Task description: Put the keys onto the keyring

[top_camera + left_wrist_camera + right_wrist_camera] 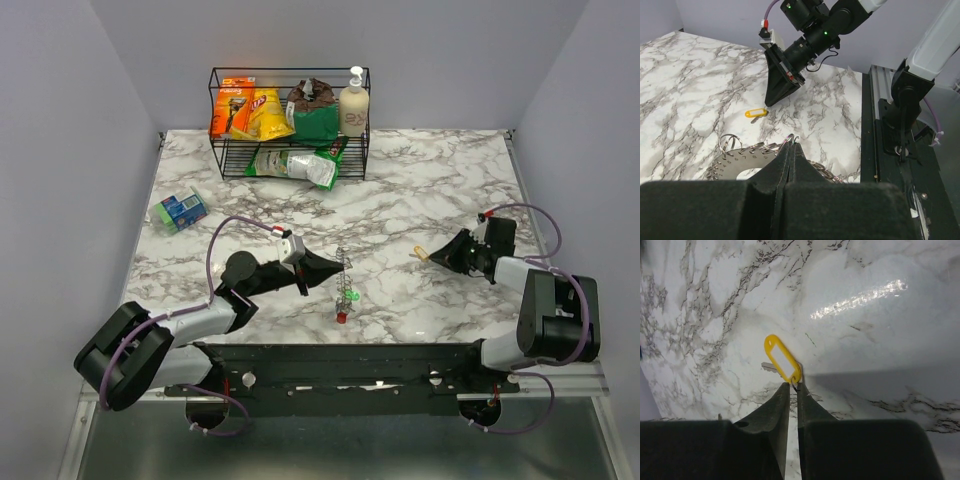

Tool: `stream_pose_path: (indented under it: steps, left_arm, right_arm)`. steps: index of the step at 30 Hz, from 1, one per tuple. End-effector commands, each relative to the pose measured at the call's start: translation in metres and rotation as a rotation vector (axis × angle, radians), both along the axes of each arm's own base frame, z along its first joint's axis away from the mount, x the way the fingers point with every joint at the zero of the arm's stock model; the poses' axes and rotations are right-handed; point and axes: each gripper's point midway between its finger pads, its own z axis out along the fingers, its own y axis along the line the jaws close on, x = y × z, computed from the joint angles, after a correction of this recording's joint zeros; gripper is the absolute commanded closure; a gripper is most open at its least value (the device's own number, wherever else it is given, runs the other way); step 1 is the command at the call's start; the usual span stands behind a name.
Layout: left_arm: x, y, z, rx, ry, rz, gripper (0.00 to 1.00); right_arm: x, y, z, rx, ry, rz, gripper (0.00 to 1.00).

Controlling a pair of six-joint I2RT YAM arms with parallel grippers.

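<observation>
Fingers first: right fingers (771, 422) slightly apart and opening, tips at the small loop at the end of the yellow key (783, 361). Key lies flat on the worktop (450, 180), tag pointing away from the tips, blade peeking out from under the tag.

Well apart to its left: the keyring (344, 268), a coiled silvery wire stretched front to back. Left fingers (781, 170) pressed tight together, clamped on a turn of the wire at its side. In the left wrist view the coil fans out on both sides of the tips. Green key (352, 297) and red key (342, 316) sit at the near end of the keyring (too small to tell whether threaded or only touching).

Step in hand, as I judge it: pick-up of the yellow key, with the keyring held steady to receive it. Threading of this key not yet done.

Next move calls for:
- nipping the loop, then lifting the key off the worktop without losing the nip on so small a loop;
- carrying it leftward across the gap to the keyring;
- lining the loop up with a free end of wire, while the left arm holds the coil without twisting it.

Fine alignment, little margin.

Further out: small blue-green box (179, 210) at the left, wire rack (290, 72) of packets and a bottle at the back edge, both well apart from the work.
</observation>
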Motion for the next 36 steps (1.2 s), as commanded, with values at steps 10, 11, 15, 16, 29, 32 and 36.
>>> stream_pose_path:
  steps: [10, 11, 15, 16, 29, 32, 36]
  left_arm:
    - [-0.0026, 0.0011, 0.0167, -0.036, -0.06, -0.008, 1.0]
    - [-0.0023, 0.0011, 0.0167, -0.036, -0.061, -0.006, 1.0]
    - [-0.0025, 0.0002, 0.0171, -0.039, -0.055, -0.012, 1.0]
    - [-0.0024, 0.0, 0.0177, -0.04, -0.056, -0.012, 1.0]
    - [-0.0028, 0.0016, 0.0177, -0.041, -0.053, -0.005, 1.0]
    - [-0.0028, 0.0019, 0.0185, -0.04, -0.061, -0.004, 1.0]
    - [-0.0028, 0.0016, 0.0206, -0.037, -0.062, -0.006, 1.0]
  right_arm:
    - [0.0055, -0.0044, -0.0042, -0.014, 0.02, 0.004, 0.75]
    - [0.0054, -0.0039, -0.004, -0.011, 0.02, 0.006, 0.75]
    - [0.0061, -0.0031, -0.0027, -0.009, 0.013, 0.014, 0.76]
    - [0.0062, -0.003, -0.0028, -0.01, 0.013, 0.017, 0.76]
    - [0.0058, -0.0039, -0.0058, -0.022, 0.034, 0.038, 0.81]
    - [0.0106, -0.0049, -0.0034, -0.028, 0.024, 0.045, 0.82]
    - [0.004, -0.0024, -0.0062, -0.016, 0.066, 0.058, 0.82]
